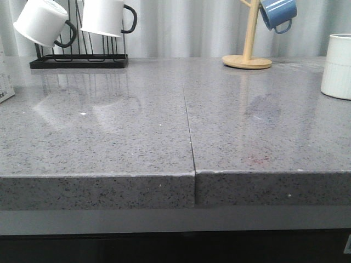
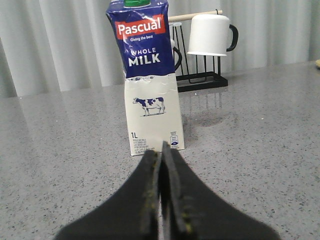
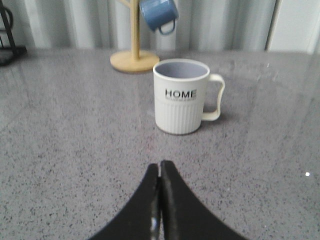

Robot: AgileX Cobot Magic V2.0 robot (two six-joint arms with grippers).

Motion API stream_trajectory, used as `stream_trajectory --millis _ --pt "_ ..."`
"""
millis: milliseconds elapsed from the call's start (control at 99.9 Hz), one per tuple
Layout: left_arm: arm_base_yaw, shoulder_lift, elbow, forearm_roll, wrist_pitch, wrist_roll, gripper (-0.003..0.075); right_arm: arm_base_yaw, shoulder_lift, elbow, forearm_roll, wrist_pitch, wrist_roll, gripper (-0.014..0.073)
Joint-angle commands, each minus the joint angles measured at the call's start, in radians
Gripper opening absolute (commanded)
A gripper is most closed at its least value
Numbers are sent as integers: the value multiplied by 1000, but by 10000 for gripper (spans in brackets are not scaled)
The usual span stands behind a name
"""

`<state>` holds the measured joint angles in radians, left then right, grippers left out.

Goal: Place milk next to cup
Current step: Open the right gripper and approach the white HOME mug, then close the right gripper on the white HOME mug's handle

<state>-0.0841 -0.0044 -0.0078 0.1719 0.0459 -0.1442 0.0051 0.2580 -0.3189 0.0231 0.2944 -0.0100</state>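
The milk carton (image 2: 150,80), white with a blue top, "WHOLE MILK" and a cow picture, stands upright on the grey counter; in the front view only its edge (image 1: 4,76) shows at the far left. My left gripper (image 2: 161,150) is shut and empty, just short of the carton's base. The white ribbed "HOME" cup (image 3: 182,96) stands upright at the far right of the counter, partly cut off in the front view (image 1: 337,66). My right gripper (image 3: 160,164) is shut and empty, some way short of the cup. Neither gripper shows in the front view.
A black rack (image 1: 79,60) with two white black-handled mugs (image 1: 109,16) stands at the back left. A wooden mug tree (image 1: 248,55) with a blue mug (image 1: 278,13) stands at the back right. A seam (image 1: 189,131) splits the grey counter.
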Motion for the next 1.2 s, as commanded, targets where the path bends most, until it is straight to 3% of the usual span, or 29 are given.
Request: stream_trajectory --millis 0,200,471,541,691,761,961,1191 --pt "-4 -33 52 -1 -81 -8 -21 -8 103 -88 1 -30 -7 -120" --pt "-4 -33 52 -1 -81 -8 -21 -8 254 -138 3 -62 -7 -120" --pt "-4 -33 52 -1 -81 -8 -21 -8 303 -138 3 -122 -7 -82" --pt "-4 -33 52 -1 -81 -8 -21 -8 303 -138 3 -119 -7 9" --pt "-4 -33 52 -1 -81 -8 -21 -8 303 -137 3 -120 -7 344" --pt "-4 -33 52 -1 -81 -8 -21 -8 303 -137 2 -130 -9 440" --pt "-4 -33 52 -1 -81 -8 -21 -30 350 -144 2 -211 -9 428" --pt "-4 -33 52 -1 -81 -8 -21 -149 522 -188 6 -310 -8 423"
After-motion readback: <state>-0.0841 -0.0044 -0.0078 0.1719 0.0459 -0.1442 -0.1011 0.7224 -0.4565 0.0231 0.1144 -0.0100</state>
